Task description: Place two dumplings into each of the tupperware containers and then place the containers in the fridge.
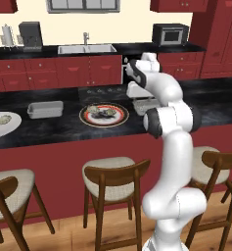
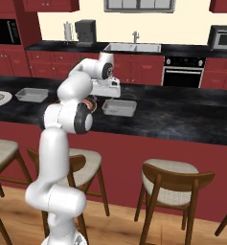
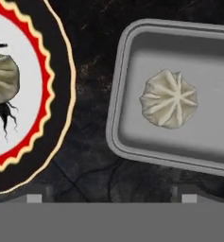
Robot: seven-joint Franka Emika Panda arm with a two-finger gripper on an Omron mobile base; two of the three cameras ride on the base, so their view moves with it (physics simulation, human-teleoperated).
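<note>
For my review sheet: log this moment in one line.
pincer: open, empty | dumpling: in tupperware container | red-rimmed plate: holds another dumpling

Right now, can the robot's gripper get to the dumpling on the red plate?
Probably yes. The open gripper hangs just beside the red-rimmed plate, over the counter and the container. Nothing covers the plate's dumpling.

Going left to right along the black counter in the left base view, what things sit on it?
White plate with a dumpling on it → pale grey tupperware container → red-rimmed plate with dumplings → second tupperware container, partly behind the robot arm.
</note>
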